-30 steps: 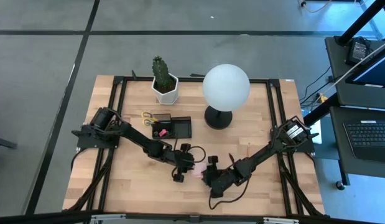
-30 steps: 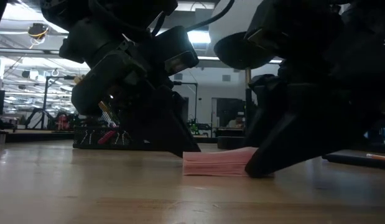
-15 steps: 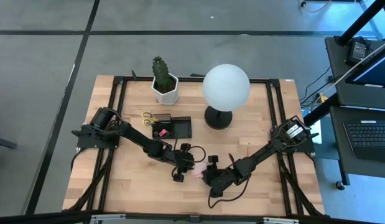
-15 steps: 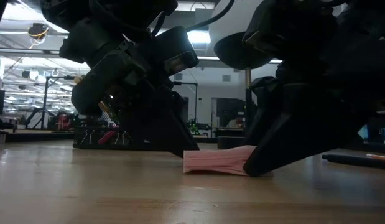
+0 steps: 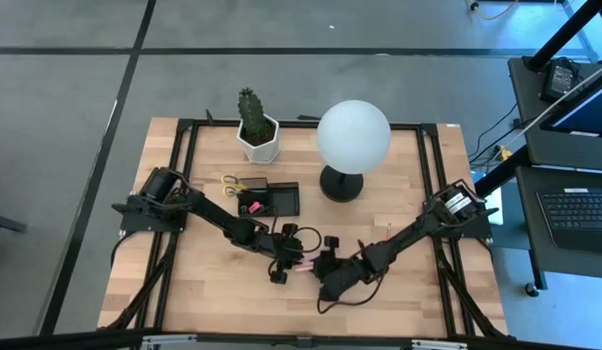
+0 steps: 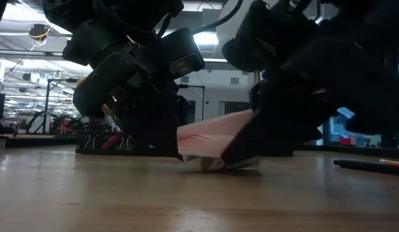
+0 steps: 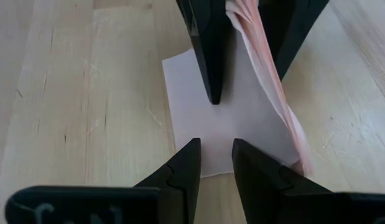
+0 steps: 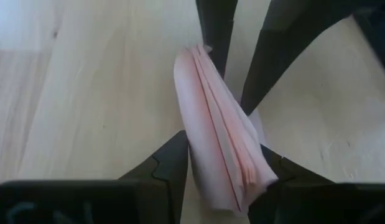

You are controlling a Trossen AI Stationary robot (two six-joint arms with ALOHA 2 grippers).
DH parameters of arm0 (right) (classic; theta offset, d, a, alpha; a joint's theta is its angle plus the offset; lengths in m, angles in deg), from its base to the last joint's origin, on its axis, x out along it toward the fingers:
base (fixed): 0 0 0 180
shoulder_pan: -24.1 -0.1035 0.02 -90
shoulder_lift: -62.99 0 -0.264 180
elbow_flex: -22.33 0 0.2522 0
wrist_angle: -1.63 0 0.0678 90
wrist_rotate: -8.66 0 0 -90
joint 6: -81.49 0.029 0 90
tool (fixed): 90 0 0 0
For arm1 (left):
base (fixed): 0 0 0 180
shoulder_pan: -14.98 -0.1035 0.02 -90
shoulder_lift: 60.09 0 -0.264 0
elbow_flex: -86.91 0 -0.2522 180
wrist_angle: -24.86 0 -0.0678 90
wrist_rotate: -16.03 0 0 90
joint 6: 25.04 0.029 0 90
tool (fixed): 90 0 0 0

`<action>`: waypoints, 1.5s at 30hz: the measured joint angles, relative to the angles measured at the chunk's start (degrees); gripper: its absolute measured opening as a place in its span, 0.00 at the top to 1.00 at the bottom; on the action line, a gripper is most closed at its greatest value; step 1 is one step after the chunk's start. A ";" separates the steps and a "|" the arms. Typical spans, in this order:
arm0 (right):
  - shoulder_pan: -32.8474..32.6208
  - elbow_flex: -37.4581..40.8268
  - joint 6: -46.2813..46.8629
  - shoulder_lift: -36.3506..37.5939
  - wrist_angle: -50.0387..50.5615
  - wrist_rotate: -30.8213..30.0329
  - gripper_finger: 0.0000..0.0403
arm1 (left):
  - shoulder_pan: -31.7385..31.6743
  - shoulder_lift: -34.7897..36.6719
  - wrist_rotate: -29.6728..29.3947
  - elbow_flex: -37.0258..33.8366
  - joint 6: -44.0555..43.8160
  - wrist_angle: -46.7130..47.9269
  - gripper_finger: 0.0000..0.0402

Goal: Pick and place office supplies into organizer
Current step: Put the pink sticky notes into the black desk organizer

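Two grippers are meeting near the front middle of the surface [image 5: 203,282]. The right gripper [image 8: 220,177] is squeezing the pink sticky-note pad [image 8: 220,152] between its fingers, holding it tilted with one edge up off the wood. The left gripper [image 7: 215,158] is pointing right at it, fingers a little apart and gripping nothing, sitting over a pale sheet [image 7: 229,124] lying flat. Farther back, the black organizer [image 5: 271,199] is sitting near the cactus [image 5: 250,112] and the lamp [image 5: 353,136], with the yellow scissors [image 5: 232,183] sitting in it.
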 joint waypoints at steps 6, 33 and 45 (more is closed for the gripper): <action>0.98 -0.04 -2.70 0.00 -0.18 0.27 0.69 | 0.00 0.00 0.11 0.00 -0.06 0.00 0.78; 3.26 -0.52 -4.18 0.35 7.77 5.18 0.69 | -0.37 -0.04 2.47 0.09 -0.95 0.26 0.78; 3.17 -4.75 -10.15 -0.17 5.64 6.92 0.69 | -0.74 0.01 4.50 0.03 -0.93 0.89 0.78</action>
